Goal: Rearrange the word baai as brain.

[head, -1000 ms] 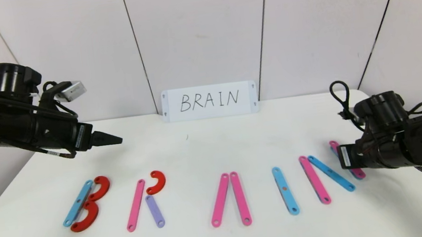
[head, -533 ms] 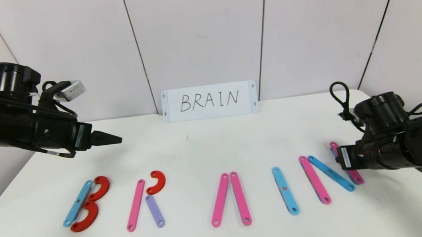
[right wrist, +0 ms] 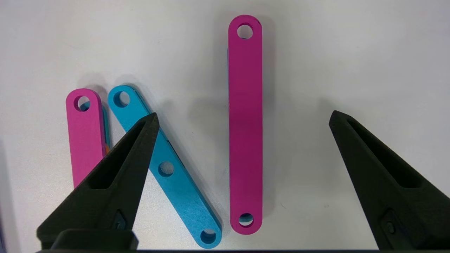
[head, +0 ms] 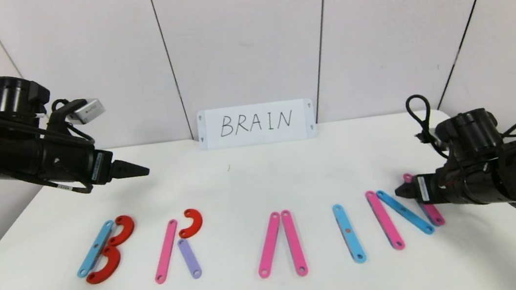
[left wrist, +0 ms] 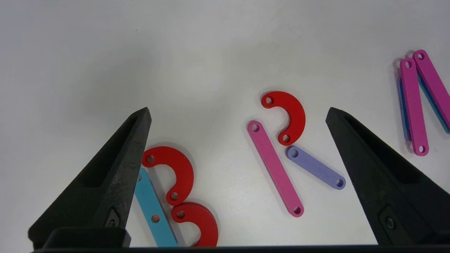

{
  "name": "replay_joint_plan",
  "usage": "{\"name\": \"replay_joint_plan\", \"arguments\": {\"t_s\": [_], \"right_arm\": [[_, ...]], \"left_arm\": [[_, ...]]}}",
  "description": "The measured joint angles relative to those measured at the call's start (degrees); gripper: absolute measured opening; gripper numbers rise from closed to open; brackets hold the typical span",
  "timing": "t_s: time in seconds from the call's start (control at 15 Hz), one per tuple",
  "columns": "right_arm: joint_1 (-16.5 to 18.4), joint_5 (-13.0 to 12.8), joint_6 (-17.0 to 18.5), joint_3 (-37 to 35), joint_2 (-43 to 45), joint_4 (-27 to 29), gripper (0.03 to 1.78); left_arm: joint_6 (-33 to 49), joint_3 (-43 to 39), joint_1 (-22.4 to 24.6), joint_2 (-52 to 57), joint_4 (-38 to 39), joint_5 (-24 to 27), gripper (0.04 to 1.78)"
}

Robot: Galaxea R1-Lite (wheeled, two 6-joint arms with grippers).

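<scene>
Across the white surface (head: 243, 181) you've got the strip letters (head: 277, 243) laid out in a row, reading B, R, A, I, N, with the handwritten BRAIN card (head: 256, 123) standing behind them. Over the N's last pink strip (right wrist: 245, 123) hangs your right claw (right wrist: 242, 117), spread wide and holding nothing. Your left claw (left wrist: 237, 112) is released too, up above the B and R.
</scene>
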State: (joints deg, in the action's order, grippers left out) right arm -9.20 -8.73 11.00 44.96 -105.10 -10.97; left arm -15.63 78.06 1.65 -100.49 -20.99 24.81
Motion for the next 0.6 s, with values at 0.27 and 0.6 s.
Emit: {"name": "replay_joint_plan", "arguments": {"t_s": [0.27, 0.6], "right_arm": [[0.0, 0.0, -0.2, 0.2, 0.3, 0.0, 1.74], [-0.1, 0.6, -0.9, 3.1, 1.5, 0.1, 1.74]], "left_arm": [[0.0, 0.0, 0.0, 0.0, 0.0, 0.0, 1.74], [0.0, -0.2, -0.1, 0.1, 0.0, 0.0, 1.74]]}}
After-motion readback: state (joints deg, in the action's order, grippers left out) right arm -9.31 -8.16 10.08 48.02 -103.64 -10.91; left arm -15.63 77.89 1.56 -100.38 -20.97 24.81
